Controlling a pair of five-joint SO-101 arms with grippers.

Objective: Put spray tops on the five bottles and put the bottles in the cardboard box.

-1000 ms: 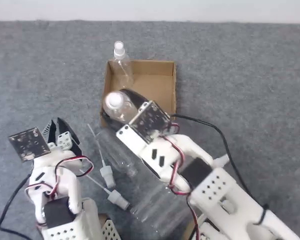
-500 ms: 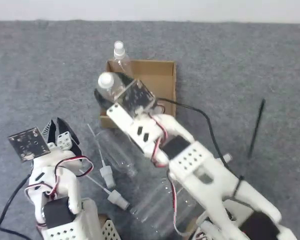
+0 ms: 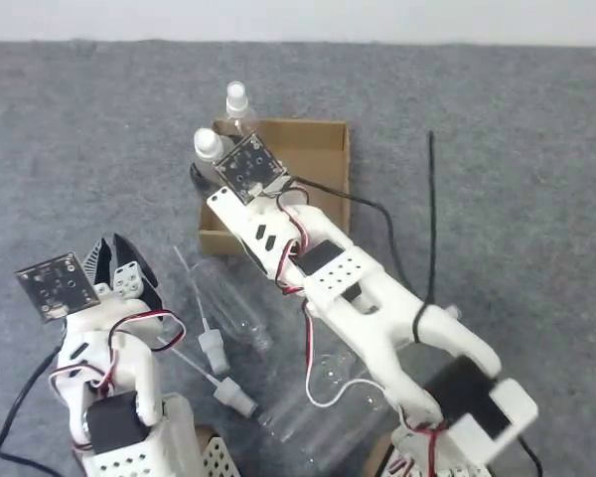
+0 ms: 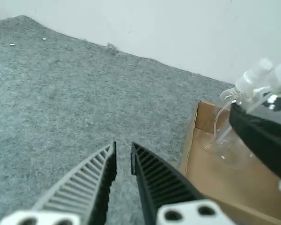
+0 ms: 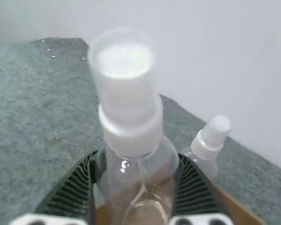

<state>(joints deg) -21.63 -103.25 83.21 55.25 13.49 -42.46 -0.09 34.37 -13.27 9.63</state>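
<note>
The right gripper (image 5: 136, 185) is clamped around the shoulders of a capped clear bottle (image 3: 209, 146), holding it upright over the nine o'clock edge of the cardboard box (image 3: 313, 164). A second capped bottle (image 3: 237, 104) stands at the box's eleven o'clock corner. Down at about eight o'clock on the grey carpet, the left gripper (image 4: 123, 161) holds nothing, its jaws only a narrow slit apart. Two loose spray tops (image 3: 214, 348) and clear uncapped bottles (image 3: 243, 308) lie between the arms.

Capped bottle (image 3: 237, 107) stands in cardboard box (image 3: 313, 169), far-left corner. Right gripper (image 5: 133, 187) holds second bottle (image 5: 126, 117) just before it, probably over the box's left edge. Loose spray tops (image 3: 214, 350) lie before the box, between the arms.
</note>
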